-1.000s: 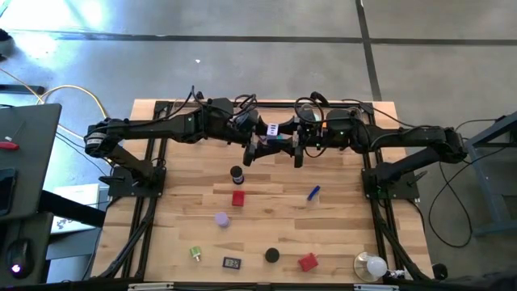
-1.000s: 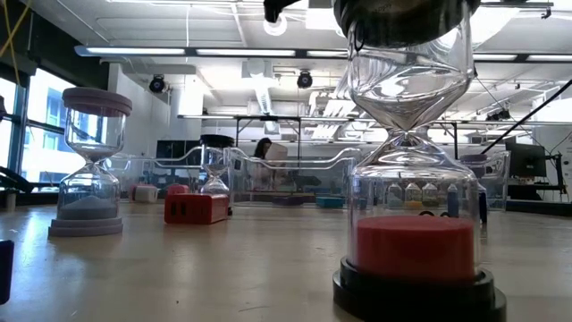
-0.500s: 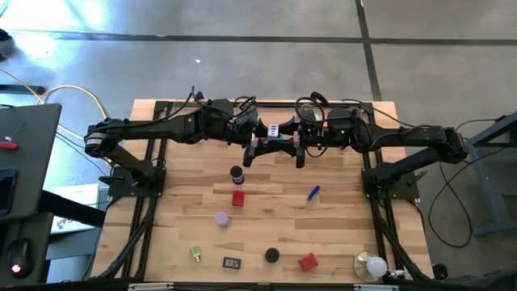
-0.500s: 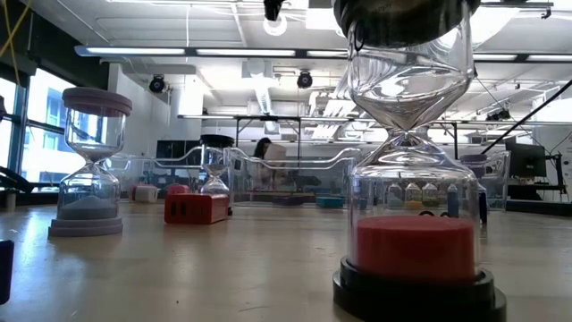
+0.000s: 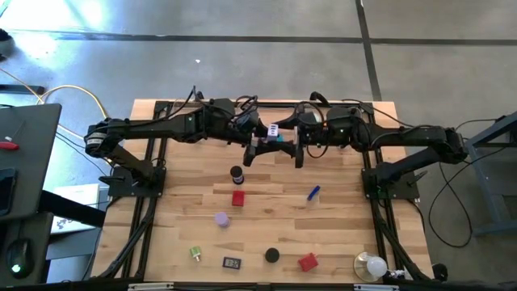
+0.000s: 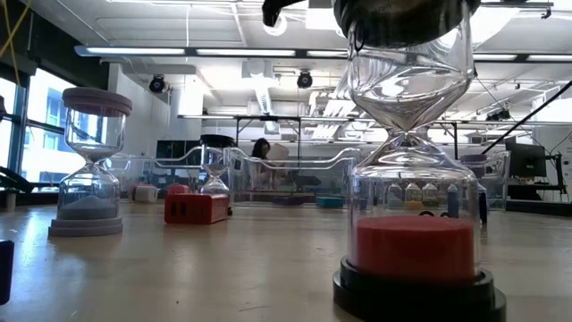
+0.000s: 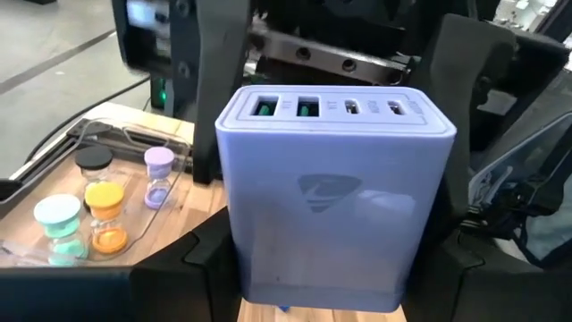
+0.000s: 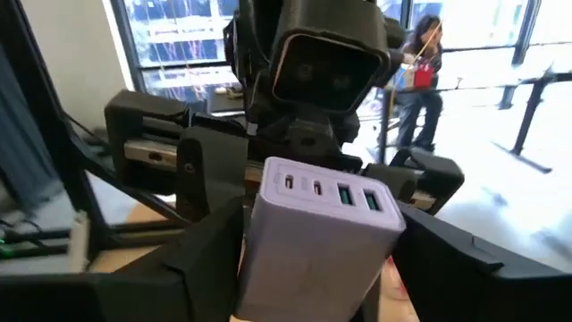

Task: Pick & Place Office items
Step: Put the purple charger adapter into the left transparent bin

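Both jaws flanking lavender charger block (image 7: 335,192), ports upward, upright

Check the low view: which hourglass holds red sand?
The nearest one, the black-capped hourglass on the right; its lower bulb holds red sand. The lilac-capped hourglass on the left holds pale grey sand.

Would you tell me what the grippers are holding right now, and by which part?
The lavender charger block sits between the left gripper fingers at its sides; the right gripper flanks it, grip unclear.
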Tool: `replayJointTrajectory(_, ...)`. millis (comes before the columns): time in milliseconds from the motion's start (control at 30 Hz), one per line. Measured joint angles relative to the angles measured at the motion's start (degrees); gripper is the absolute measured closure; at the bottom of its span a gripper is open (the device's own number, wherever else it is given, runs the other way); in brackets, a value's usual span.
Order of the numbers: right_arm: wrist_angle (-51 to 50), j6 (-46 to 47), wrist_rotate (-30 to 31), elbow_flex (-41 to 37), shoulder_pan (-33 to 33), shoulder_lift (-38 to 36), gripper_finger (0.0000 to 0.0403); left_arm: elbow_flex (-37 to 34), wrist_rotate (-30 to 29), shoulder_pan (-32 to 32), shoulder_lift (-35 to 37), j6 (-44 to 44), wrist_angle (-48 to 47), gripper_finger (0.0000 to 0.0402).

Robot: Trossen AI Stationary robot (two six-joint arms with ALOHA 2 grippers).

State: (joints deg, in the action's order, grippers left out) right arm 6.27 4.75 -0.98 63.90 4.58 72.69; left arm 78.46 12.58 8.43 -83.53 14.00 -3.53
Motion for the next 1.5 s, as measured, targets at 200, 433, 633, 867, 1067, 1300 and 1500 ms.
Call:
replayJointTrajectory(200,-0.3,-3.4,0.7,0.0,0.0,-1.3,0.0144,0.0,0.1,0.0,0.3,0.1,-2.2,0.0197)
replayJointTrajectory(433,-0.5,-3.1,-4.2,0.0,0.0,-5.6,0.0143,0.0,-0.4,1.1,2.1,0.9,-5.5,0.0197)
replayJointTrajectory(633,-6.6,-2.9,-4.5,0.0,-1.1,-9.9,0.0143,0.0,-7.6,3.6,6.9,2.1,-19.1,0.0197)
replayJointTrajectory(867,-15.1,0.6,-3.4,0.0,-1.7,-11.7,0.0143,0.0,-10.2,12.2,11.3,3.5,-45.7,0.0197)
replayJointTrajectory(1067,-16.8,1.1,-3.2,0.0,-1.7,-11.0,0.0143,0.0,-10.5,22.3,9.8,0.8,-60.0,0.0197)
replayJointTrajectory(1300,-16.9,1.3,0.0,0.0,-1.4,-9.6,0.0143,0.0,-11.5,33.0,3.4,-5.3,-65.4,0.0197)
replayJointTrajectory(1500,-17.9,2.3,-0.6,-0.1,-2.1,-9.6,0.0143,0.0,-11.5,37.8,-4.7,-8.0,-70.9,0.0197)
